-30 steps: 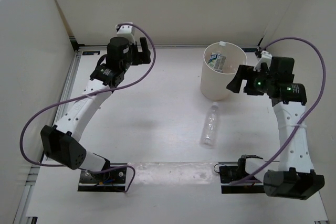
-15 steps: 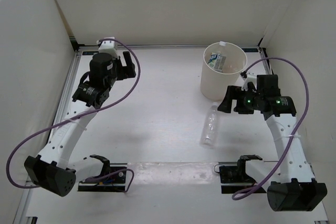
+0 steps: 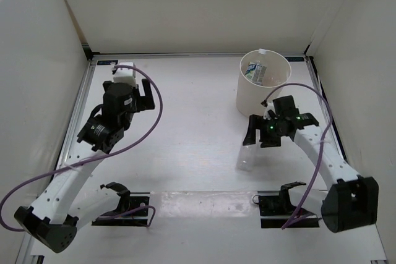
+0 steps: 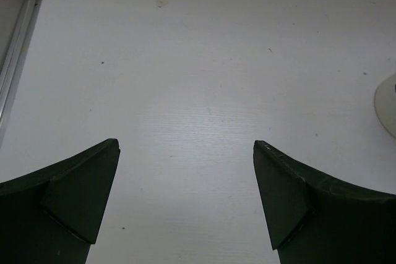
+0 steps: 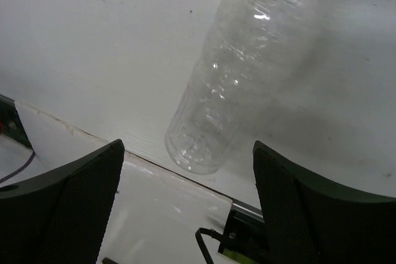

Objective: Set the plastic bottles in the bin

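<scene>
Right gripper point(image 5: 187, 146) is spread wide, nothing held; clear bottle point(image 5: 230, 72) is seen lying just below it, bin point(image 3: 255, 100) close behind; left gripper point(image 4: 185, 146) is spread wide too, above the table point(image 4: 185, 60)

Left pincer point(image 4: 185, 144) spread wide above white table point(image 4: 204, 72); bin point(image 4: 387, 108) edge far right.
</scene>
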You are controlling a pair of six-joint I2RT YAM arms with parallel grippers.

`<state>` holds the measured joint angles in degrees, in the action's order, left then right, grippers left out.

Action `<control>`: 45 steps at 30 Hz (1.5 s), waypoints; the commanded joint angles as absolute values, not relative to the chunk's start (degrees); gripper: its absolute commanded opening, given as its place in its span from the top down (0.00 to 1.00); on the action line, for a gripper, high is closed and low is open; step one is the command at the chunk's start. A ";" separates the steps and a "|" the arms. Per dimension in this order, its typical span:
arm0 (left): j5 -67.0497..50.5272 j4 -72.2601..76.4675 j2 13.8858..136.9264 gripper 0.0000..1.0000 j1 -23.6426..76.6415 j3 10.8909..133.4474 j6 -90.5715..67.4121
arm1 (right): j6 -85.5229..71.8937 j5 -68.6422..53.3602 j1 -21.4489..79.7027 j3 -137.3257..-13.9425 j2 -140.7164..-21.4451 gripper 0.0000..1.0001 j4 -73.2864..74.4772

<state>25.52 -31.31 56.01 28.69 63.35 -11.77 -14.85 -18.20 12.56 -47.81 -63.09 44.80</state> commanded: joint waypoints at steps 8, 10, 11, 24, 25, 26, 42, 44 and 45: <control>33.57 -44.64 48.96 0.01 27.25 61.62 -22.84 | -10.64 -28.48 2.54 -45.70 -77.51 0.18 40.16; 33.66 -45.17 47.38 0.01 27.16 61.00 -24.60 | -10.63 -27.43 3.60 -46.41 -78.39 0.14 39.47; 34.18 -45.61 46.50 0.01 27.16 60.74 -24.52 | -11.24 -26.81 4.82 -46.67 -78.22 0.13 38.59; 34.63 -48.95 47.46 0.01 27.07 61.43 -26.72 | -11.07 -25.93 5.27 -53.95 -86.22 0.11 39.81; 34.72 -49.22 47.46 0.01 27.16 61.52 -26.72 | -10.99 -25.23 5.62 -55.27 -86.74 0.11 40.95; 34.63 -49.22 47.29 0.01 27.07 61.52 -26.89 | -11.25 -24.44 6.58 -55.89 -88.31 0.11 41.65; 38.41 -58.61 39.82 0.01 27.07 60.99 -32.16 | -15.73 -16.08 13.18 -63.99 -95.45 0.27 50.71; 38.67 -60.54 38.51 0.01 27.07 61.35 -32.61 | -16.26 -16.26 13.45 -62.76 -94.75 0.28 51.32; 38.58 -61.08 38.32 0.01 27.07 61.26 -32.87 | -16.35 -16.26 13.53 -62.49 -94.66 0.30 51.59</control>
<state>37.06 -57.36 39.66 27.44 60.25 -31.57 -14.87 -17.50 13.23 -62.15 -94.98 48.31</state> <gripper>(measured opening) 0.994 0.705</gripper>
